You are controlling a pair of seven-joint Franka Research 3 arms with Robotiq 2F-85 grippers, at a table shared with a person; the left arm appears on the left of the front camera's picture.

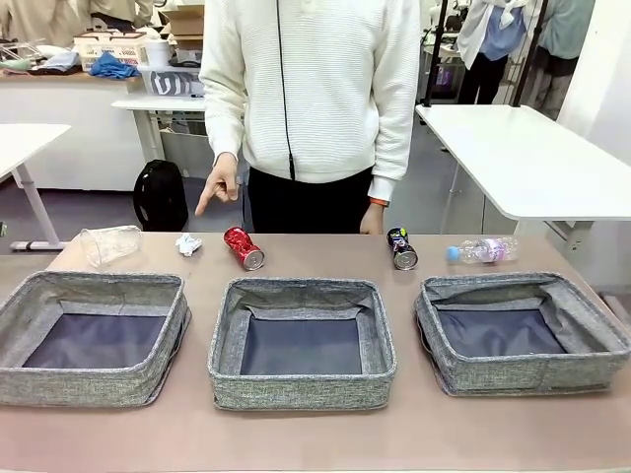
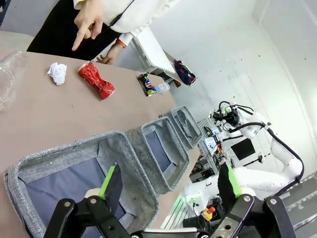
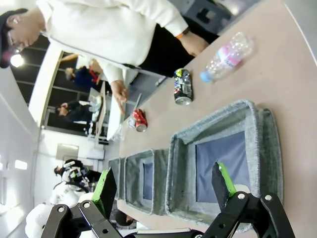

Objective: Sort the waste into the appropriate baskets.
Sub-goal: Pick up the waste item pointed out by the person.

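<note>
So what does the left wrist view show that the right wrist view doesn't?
Left wrist view's own: the crumpled white paper ball and the open left gripper. Right wrist view's own: the open right gripper and the pink label on the small clear bottle. Shared: red can, dark printed can, grey fabric bins, the person's pointing hand.

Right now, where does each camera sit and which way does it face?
Front view: fixed on the robot's side, looking across three baskets at the person opposite, whose pointing hand shows.
Left wrist view: on the left arm above the left basket, looking along the open left pincer toward the table's right end.
Right wrist view: on the right arm above the right basket, rolled sideways, looking along the open right pincer.
Shared: all three show the red can and dark printed can.
</note>
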